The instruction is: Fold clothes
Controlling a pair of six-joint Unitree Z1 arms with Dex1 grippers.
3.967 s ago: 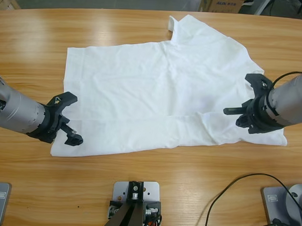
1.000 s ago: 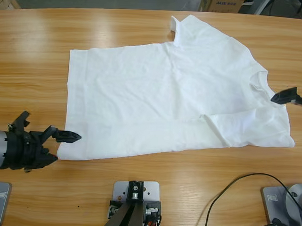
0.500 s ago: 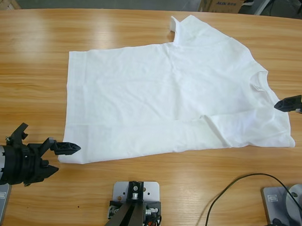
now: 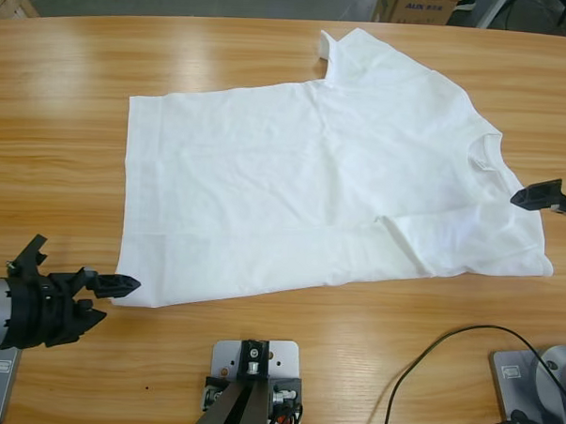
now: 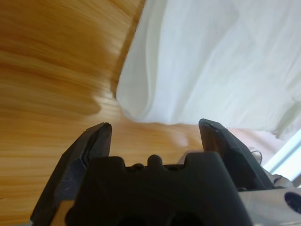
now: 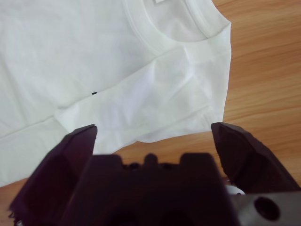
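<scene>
The white T-shirt (image 4: 321, 190) lies spread flat on the wooden surface (image 4: 72, 90), its hem end toward the left gripper (image 4: 96, 293) and its round neck toward the right gripper (image 4: 551, 197), with one long edge folded over onto the body. The left gripper's fingers (image 5: 89, 146) are spread wide and grasp nothing, and the shirt's hem corner lies just ahead of their tips. The right gripper's fingers (image 6: 237, 146) are likewise released and empty, poised with the sleeve and shoulder just beyond them and the neckline farther ahead.
</scene>
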